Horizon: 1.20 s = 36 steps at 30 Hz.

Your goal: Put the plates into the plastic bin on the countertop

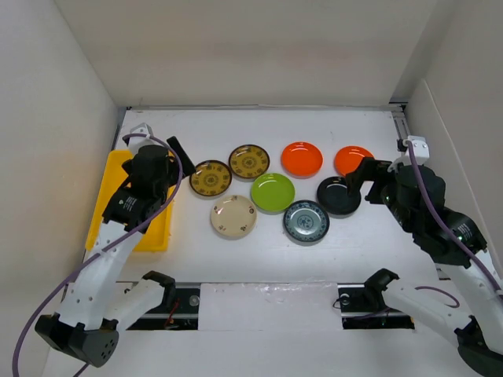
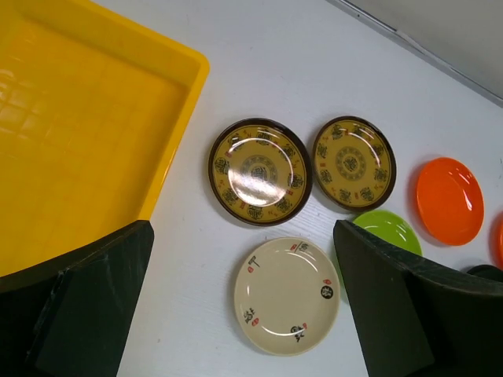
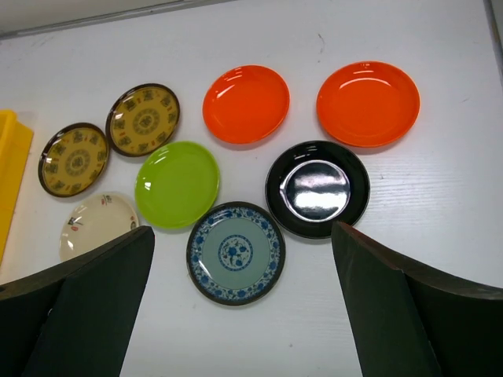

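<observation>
Eight plates lie on the white countertop (image 1: pixel 259 267): two brown-gold (image 1: pixel 210 178) (image 1: pixel 249 162), two orange (image 1: pixel 302 159) (image 1: pixel 351 159), lime green (image 1: pixel 273 192), cream floral (image 1: pixel 233 217), black (image 1: pixel 339 196) and grey-teal (image 1: pixel 306 221). The yellow bin (image 1: pixel 110 173) lies at the far left and holds no plates in the left wrist view (image 2: pixel 78 133). My left gripper (image 1: pixel 163 148) is open and empty over the bin's right edge, left of the brown-gold plates. My right gripper (image 1: pixel 383 169) is open and empty, above the black plate (image 3: pixel 317 189).
White walls enclose the countertop on the left, back and right. A metal rail (image 1: pixel 267 297) runs along the near edge by the arm bases. A white bracket (image 1: pixel 414 144) sits on the right arm's wrist.
</observation>
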{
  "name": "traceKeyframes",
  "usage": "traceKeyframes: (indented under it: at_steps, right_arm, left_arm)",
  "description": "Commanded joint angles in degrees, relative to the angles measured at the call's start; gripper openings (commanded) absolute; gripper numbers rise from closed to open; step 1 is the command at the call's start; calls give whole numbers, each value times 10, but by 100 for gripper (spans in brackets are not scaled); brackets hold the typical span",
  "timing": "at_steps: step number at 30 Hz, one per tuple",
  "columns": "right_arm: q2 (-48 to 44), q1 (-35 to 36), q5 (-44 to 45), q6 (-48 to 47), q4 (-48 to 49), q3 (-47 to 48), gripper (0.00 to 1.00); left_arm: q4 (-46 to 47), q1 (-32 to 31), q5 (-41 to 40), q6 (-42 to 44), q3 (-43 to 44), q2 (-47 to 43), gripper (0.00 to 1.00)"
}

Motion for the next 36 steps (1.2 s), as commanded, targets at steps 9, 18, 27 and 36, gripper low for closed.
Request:
traceKeyframes:
  at_steps: [9,18,27,36]
  right_arm:
    - [-4,-4,0,6,24,-2,100]
    - [-15,-4,-44,6,52,-26,100]
    - [-21,-4,-73,6,59,-34,100]
    - [-33,-4,-115,6,94,-59,100]
  left_arm:
    - [19,2,18,12,-1,21,100]
    - [99,2,232,-40,-25,72,100]
    - [217,-10,321,-81,-90,184,100]
    - [429,-10,473,-65,-145,249,100]
